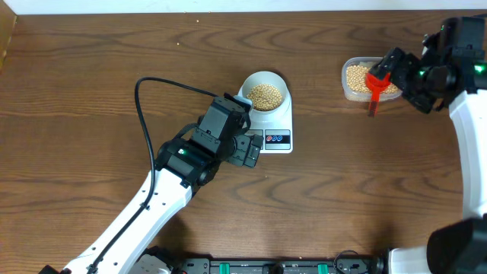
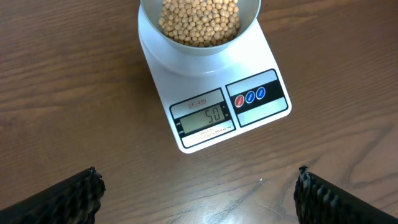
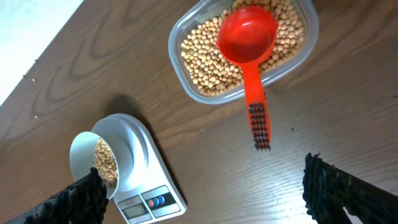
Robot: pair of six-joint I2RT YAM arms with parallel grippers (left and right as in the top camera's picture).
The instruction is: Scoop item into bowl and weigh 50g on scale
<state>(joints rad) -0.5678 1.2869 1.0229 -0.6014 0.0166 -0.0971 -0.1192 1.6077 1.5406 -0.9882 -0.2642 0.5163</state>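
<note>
The bowl (image 1: 265, 93) of beans (image 2: 200, 22) sits on the scale (image 2: 214, 87), whose display (image 2: 204, 118) reads 50. The left tool (image 2: 198, 190) hovers just in front of the scale, fingers wide apart, holding nothing. The right tool (image 3: 202, 183) is also spread apart and empty, near the tub (image 3: 176, 34), where the red scoop (image 3: 249, 34) lies on more beans, handle over the rim

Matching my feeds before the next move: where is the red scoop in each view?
Overhead: red scoop at upper right, head in the clear tub.
Left wrist: not in view.
Right wrist: scoop at top centre, handle pointing down.
Shared landmark: the white scale, seen in all three views.
</note>
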